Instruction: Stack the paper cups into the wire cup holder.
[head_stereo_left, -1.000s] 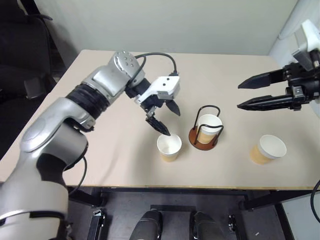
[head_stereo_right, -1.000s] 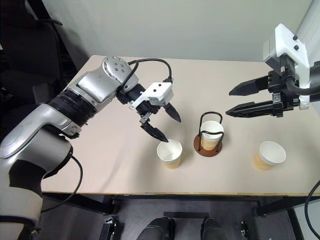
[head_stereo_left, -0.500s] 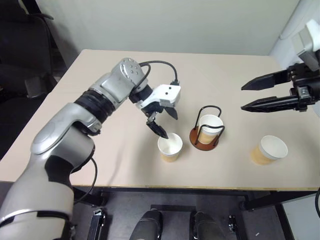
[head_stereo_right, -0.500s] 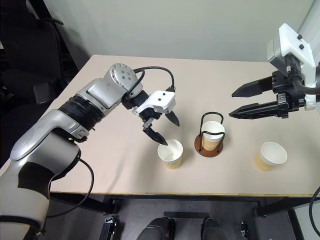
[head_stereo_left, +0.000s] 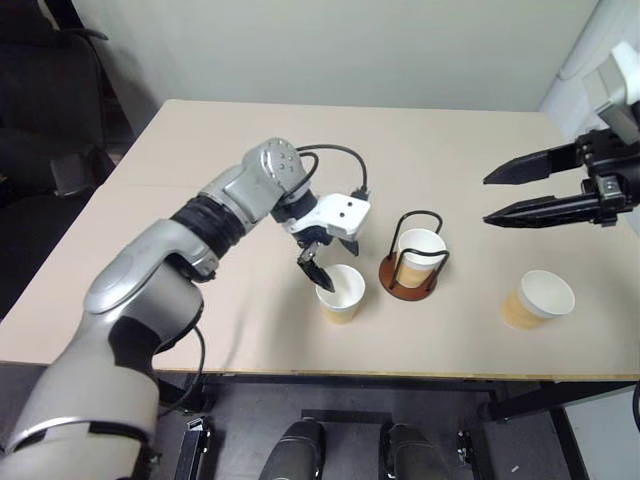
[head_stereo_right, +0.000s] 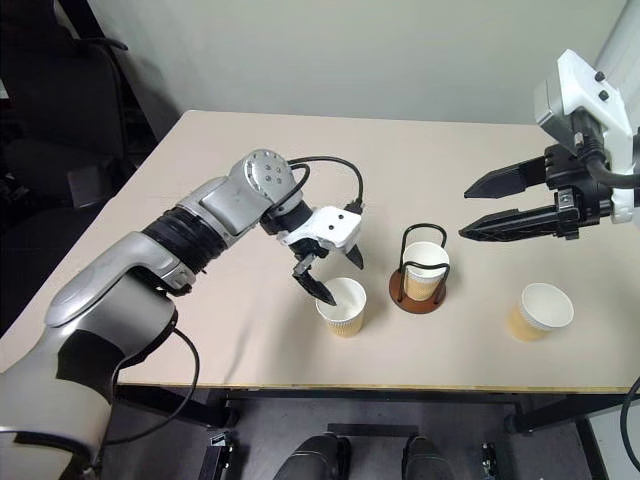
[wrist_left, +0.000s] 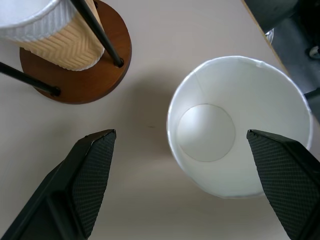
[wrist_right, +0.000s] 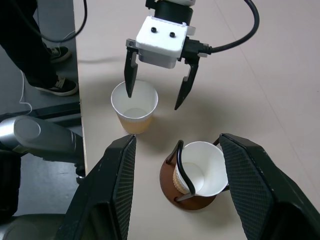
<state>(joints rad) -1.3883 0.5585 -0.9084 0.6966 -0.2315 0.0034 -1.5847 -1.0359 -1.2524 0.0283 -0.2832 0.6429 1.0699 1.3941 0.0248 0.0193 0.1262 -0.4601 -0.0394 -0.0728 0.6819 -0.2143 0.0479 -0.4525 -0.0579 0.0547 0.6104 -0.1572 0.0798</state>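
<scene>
One paper cup (head_stereo_left: 340, 292) stands upright near the table's front edge, tan outside and white inside. My left gripper (head_stereo_left: 333, 262) hangs open just above it, pointing down. In the left wrist view the cup (wrist_left: 240, 125) lies under the gripper (wrist_left: 179, 134), with one finger over its mouth and the other off towards the holder. A second cup (head_stereo_left: 418, 252) sits in the wire cup holder (head_stereo_left: 408, 278), whose black loops rise from a brown disc. A third cup (head_stereo_left: 538, 298) stands at the right. My right gripper (head_stereo_left: 487, 198) is open, empty and raised over the table's right side.
The beige table (head_stereo_left: 200, 160) ends close in front of the cups. A dark chair (head_stereo_left: 50, 150) stands off its left side. A person's legs and shoes (wrist_right: 50, 85) are beside the table in the right wrist view.
My left gripper has sunk closer to the cup below it and its wrist has rolled. The right gripper has stayed in place.
</scene>
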